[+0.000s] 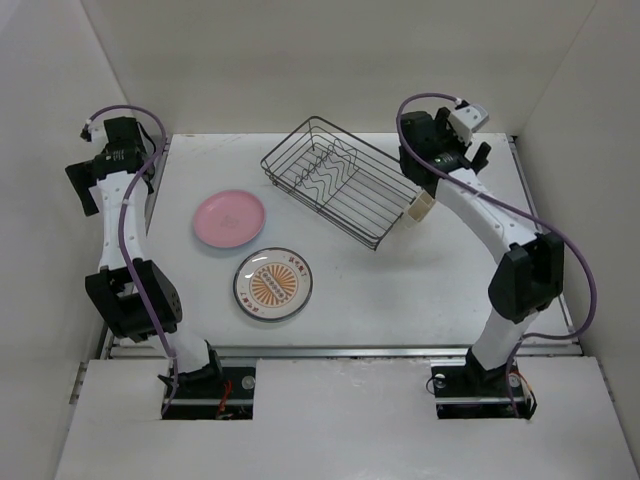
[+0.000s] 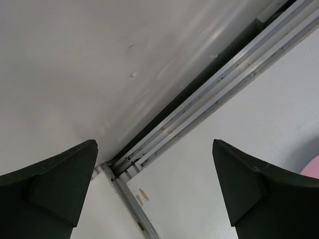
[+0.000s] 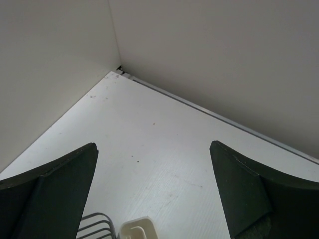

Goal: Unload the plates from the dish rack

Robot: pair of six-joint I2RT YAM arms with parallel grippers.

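Note:
The black wire dish rack sits at an angle at the back middle of the table, and I see no plate standing in it. Two plates lie flat on the table to its left: a pink one and, nearer, a white one with an orange sunburst. My left gripper is up at the far left corner, open and empty, with a sliver of the pink plate at its right. My right gripper hangs open and empty beyond the rack's right end.
A small beige cup hangs on the rack's right end, also in the right wrist view as the beige cup beside the rack wires. White walls enclose the table on three sides. An aluminium rail runs along the left edge.

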